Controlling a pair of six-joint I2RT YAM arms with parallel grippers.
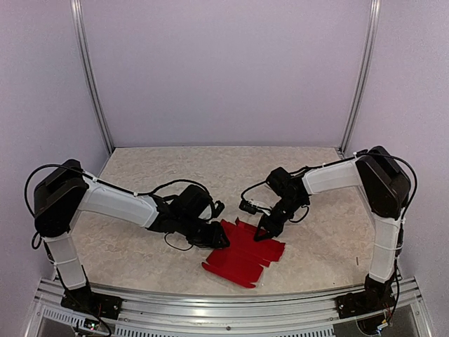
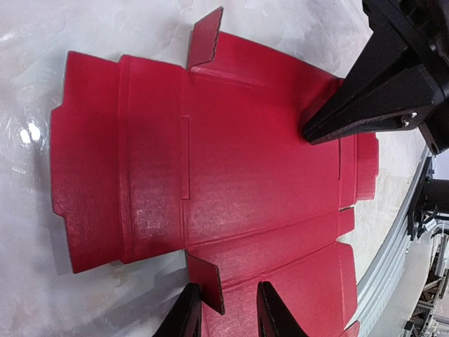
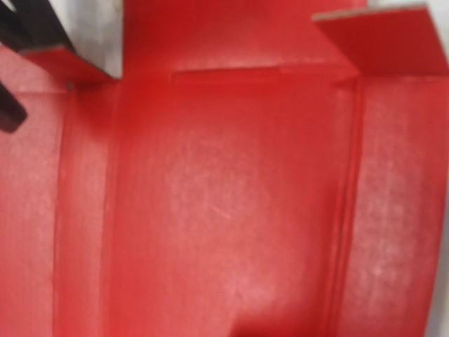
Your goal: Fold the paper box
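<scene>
The left hand is loose, with a finger on each side of a small raised flap at 6 o'clock in its view. The clenched right hand presses the flat paper box onto the surface, near 2 o'clock in that view. Folding looks barely begun. Next, the left hand should pinch that flap and stand it up.

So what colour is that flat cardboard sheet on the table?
Plain bright red, no print; the paper box shows best in the left wrist view.

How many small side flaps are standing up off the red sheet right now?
2. The far flap stands on the edge of the paper box opposite the left gripper; the near flap stands between its fingers. Others may be hidden.
</scene>
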